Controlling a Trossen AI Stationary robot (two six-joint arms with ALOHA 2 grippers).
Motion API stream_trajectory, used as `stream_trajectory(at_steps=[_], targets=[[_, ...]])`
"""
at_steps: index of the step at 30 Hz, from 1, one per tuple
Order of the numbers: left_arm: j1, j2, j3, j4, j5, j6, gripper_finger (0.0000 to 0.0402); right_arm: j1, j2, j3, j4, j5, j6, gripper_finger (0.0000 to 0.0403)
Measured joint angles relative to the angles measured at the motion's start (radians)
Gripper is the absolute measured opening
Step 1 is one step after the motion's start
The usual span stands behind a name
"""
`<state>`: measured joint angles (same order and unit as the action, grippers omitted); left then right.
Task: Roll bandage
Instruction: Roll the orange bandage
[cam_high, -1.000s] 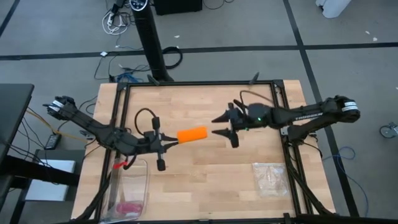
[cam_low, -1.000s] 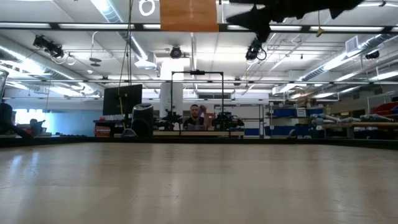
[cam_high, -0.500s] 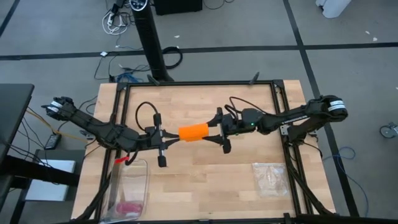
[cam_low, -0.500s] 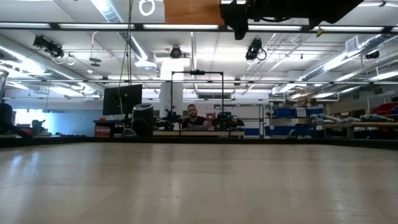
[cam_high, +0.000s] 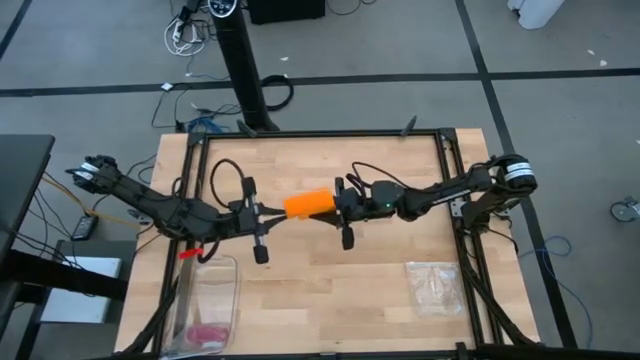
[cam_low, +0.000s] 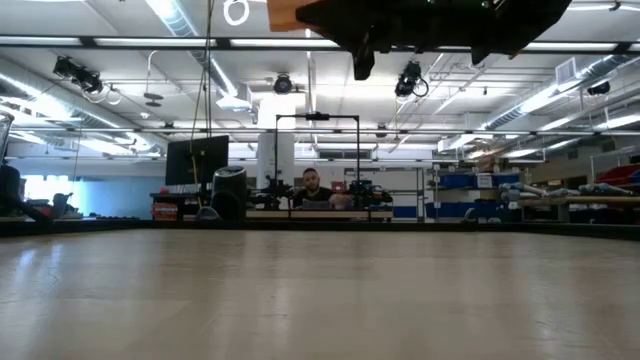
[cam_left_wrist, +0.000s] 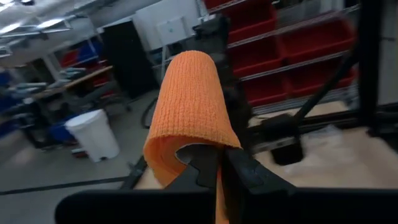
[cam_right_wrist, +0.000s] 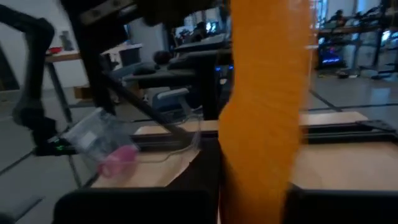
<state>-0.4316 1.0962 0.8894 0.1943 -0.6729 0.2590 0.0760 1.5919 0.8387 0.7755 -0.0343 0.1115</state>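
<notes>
The left pincer (cam_high: 268, 214) is pinched shut on one end of the bandage (cam_high: 308, 203), held up above the table (cam_high: 400, 260). The right pincer (cam_high: 338, 205) is at the other end; I cannot tell its grip. A hard tug might unroll it.

A grey floor (cam_high: 560, 60) crossed by dark seams surrounds the wooden table (cam_high: 320, 290), with cables (cam_high: 185, 35) lying near a black post (cam_high: 240, 70). Across the table, a long hall with strip lights (cam_low: 175, 15), a dark monitor (cam_low: 197, 158), shelving (cam_low: 470, 185) and a seated person (cam_low: 312, 188)
</notes>
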Motion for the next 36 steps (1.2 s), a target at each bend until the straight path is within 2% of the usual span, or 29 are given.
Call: stream_trajectory(at_steps=[8,14,22,36], targets=[[0.002,-0.007,0.000,-0.007,-0.183,0.104,0.0010,0.096,-0.017,0.000,-0.013,-0.016,0.021,0.0003],[0.017,-0.008,-0.027,-0.035,-0.277,0.153,0.0010,0.159,-0.023,0.000,0.007,0.011,0.049,0.0002],[0.052,0.007,-0.111,-0.049,-0.301,0.155,0.0010,0.180,-0.041,0.088,-0.050,0.047,0.056,0.0001],[0.019,0.104,-0.159,-0.056,-0.296,0.181,0.0010,0.109,-0.041,0.318,-0.334,0.145,0.013,0.0000]])
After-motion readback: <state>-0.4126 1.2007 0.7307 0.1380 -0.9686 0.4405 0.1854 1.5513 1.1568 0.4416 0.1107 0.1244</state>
